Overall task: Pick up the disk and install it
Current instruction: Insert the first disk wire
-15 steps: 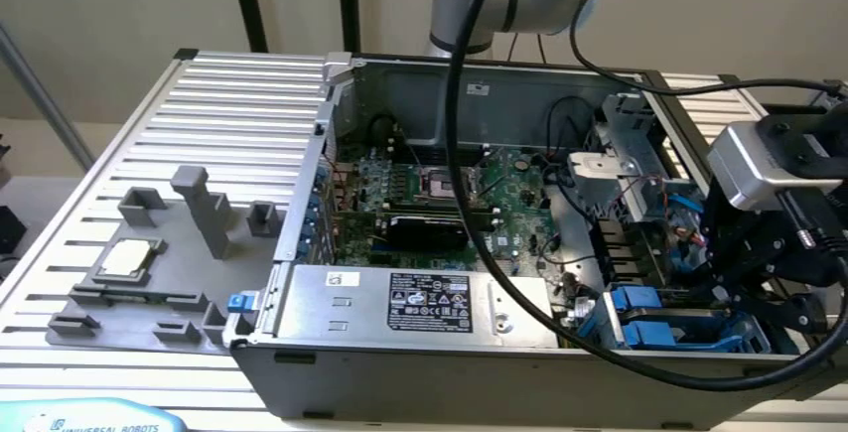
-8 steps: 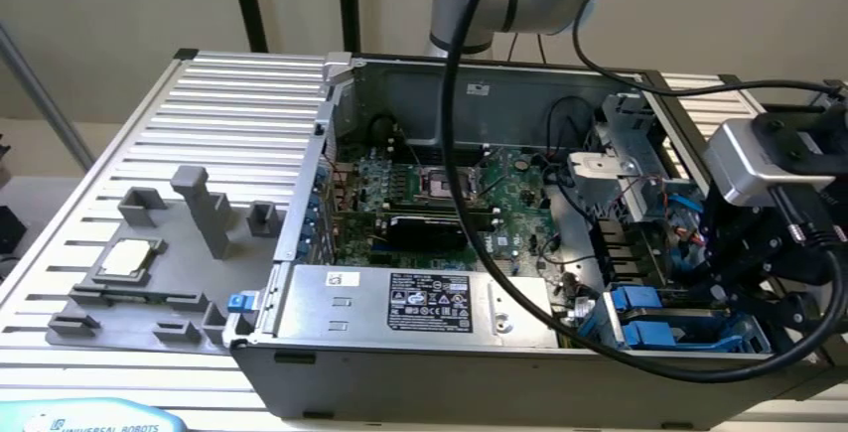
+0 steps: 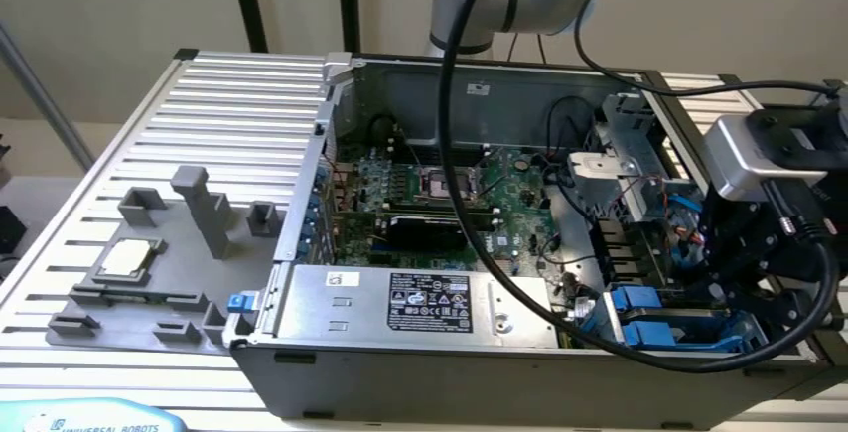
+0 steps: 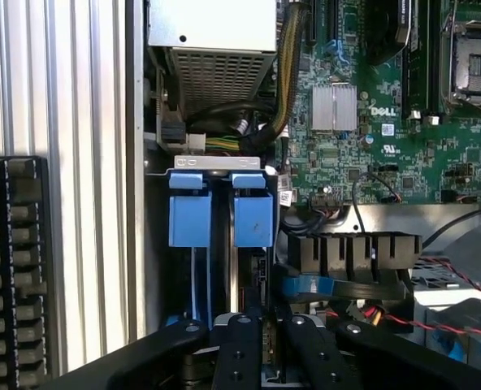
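Note:
The disk [image 4: 253,219] stands on edge in the drive bay of the open computer case [image 3: 285,253]. Its blue carrier end points toward the power supply, and in the exterior view it is at the case's right end [image 3: 634,298]. My gripper [image 4: 263,348] is at the opposite end of the disk, with its black fingers [image 4: 239,345] drawn in tight on either side of the thin edge. In the exterior view the gripper [image 3: 742,293] hangs over the bay at the case's right side, below the wrist camera. The drive's label is hidden.
A second blue carrier [image 4: 188,215] sits in the neighbouring slot, next to the case wall. The silver power supply [image 3: 411,303] and its cable bundle [image 4: 285,73] border the bay. The motherboard [image 3: 438,194] lies beyond. A CPU chip [image 3: 126,256] rests on the grey fixture at the exterior view's left.

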`<state>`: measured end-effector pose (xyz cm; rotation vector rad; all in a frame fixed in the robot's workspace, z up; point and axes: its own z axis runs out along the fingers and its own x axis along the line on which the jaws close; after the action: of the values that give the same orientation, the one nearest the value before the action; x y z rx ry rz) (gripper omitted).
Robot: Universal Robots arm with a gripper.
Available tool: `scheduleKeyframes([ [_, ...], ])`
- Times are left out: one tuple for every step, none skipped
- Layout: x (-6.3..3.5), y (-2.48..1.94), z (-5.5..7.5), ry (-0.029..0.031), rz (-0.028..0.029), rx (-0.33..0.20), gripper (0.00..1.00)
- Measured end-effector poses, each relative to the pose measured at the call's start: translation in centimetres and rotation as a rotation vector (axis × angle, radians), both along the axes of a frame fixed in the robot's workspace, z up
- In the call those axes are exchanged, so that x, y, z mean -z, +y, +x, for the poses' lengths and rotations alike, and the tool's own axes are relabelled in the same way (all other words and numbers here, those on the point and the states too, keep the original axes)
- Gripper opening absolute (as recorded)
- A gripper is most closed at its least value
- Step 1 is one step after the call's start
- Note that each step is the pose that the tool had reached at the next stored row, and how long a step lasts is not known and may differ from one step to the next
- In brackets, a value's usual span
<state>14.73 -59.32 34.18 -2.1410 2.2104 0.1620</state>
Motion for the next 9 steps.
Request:
scheduleKeyframes([
  [0.01, 0.04, 0.0, 0.0001, -0.0012, 0.002, 0.16],
  [0.03, 0.09, 0.0, 0.0002, -0.0023, 0.005, 0.16],
  [0.04, 0.13, 0.0, 0.0003, -0.0037, 0.007, 0.16],
  [0.06, 0.17, 0.0, 0.0005, -0.0052, 0.01, 0.16],
  [0.07, 0.2, 0.0, 0.0007, -0.0073, 0.012, 0.16],
  [0.07, 0.23, -0.01, 0.001, -0.0097, 0.015, 0.16],
  [0.08, 0.25, -0.01, 0.0014, -0.0124, 0.017, 0.16],
  [0.09, 0.27, -0.01, 0.0019, -0.0153, 0.019, 0.16],
  [0.09, 0.3, -0.01, 0.0023, -0.0178, 0.022, 0.16],
])
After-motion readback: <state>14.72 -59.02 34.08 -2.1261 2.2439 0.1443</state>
